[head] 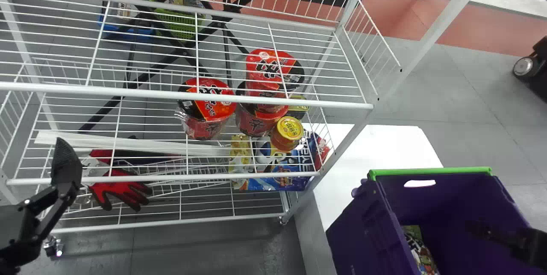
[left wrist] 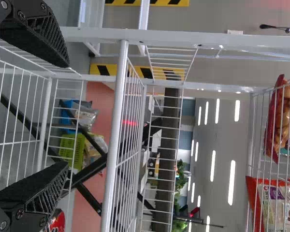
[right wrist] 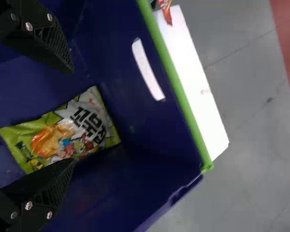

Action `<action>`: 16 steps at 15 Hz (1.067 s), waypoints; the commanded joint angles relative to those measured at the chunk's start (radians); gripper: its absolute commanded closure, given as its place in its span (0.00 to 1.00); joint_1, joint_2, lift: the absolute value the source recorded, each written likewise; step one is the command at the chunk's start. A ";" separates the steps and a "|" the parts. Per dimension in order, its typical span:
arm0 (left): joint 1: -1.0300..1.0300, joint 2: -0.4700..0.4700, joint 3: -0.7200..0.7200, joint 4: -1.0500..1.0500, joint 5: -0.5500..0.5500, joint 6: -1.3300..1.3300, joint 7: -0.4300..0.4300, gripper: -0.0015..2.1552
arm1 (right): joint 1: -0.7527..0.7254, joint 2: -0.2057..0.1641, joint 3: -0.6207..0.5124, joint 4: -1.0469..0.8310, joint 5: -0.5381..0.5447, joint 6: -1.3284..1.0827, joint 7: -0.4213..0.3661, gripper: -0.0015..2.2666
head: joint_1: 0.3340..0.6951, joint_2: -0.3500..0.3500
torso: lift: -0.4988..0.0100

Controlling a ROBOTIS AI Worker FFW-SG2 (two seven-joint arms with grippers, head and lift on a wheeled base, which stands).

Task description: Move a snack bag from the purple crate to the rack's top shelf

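In purple crate (head: 363,234), snack bag (right wrist: 70,130) beyond right end effector (head: 480,229).

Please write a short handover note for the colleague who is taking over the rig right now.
Right gripper: open at the purple crate, holding nothing.
Left gripper: open and empty, by the wire rack.
Job's bag: the green-and-white snack bag lies inside the crate, ungripped.
Done: right gripper is at the crate, still short of the bag.
Remaining: grip it, lift it out, set it on the rack's top shelf.
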 commanded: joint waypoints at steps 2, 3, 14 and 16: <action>0.001 0.001 0.000 0.004 0.002 0.000 0.000 0.04 | 0.031 -0.038 0.043 0.183 0.131 -0.186 0.100 0.08 | 1.00 0.00 | 0.09; 0.001 0.001 0.000 0.004 0.003 0.000 0.000 0.04 | 0.035 -0.059 0.064 0.257 0.172 -0.265 0.135 0.08 | 1.00 0.00 | 0.09; -0.025 0.001 0.023 0.063 0.035 -0.040 -0.006 0.04 | 0.028 -0.193 0.271 0.775 0.427 -0.689 0.662 0.08 | 1.00 0.00 | 0.09; -0.029 0.001 0.027 0.072 0.038 -0.040 -0.012 0.04 | 0.031 -0.185 0.305 0.810 0.456 -0.738 0.754 0.08 | 1.00 0.00 | 0.09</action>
